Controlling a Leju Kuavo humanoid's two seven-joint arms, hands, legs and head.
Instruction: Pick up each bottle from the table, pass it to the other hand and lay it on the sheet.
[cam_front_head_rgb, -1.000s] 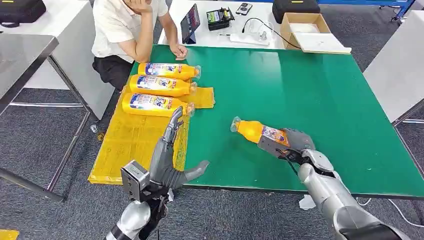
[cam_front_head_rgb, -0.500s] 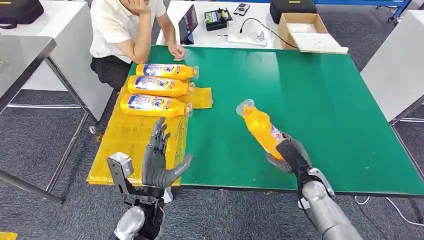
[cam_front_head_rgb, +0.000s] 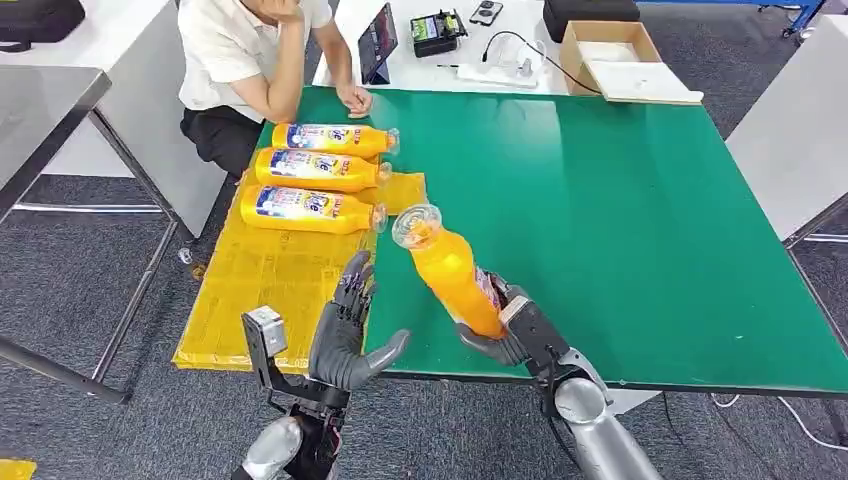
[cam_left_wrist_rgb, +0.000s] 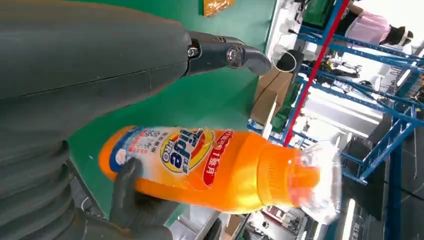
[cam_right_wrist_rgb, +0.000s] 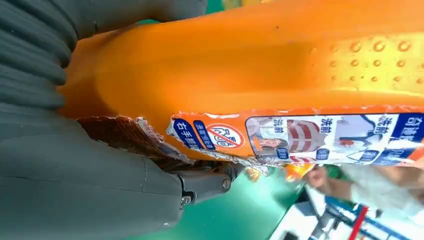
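While I am watching the feeds, this is the state of things:
Bottle in hand: an orange bottle (cam_front_head_rgb: 455, 280) is tilting above the near edge of the green worktop (cam_front_head_rgb: 620, 210), cap end up.
Right robot hand (cam_front_head_rgb: 515, 330): I am seeing it gripping the bottle's lower end.
Left robot hand (cam_front_head_rgb: 345, 335): fingers are spreading, holding nothing, just beside the bottle.
Sheet: the yellow sheet (cam_front_head_rgb: 260, 290) is carrying three bottles (cam_front_head_rgb: 315, 170) lying side by side.
Person (cam_front_head_rgb: 260, 60): sitting at the far corner.
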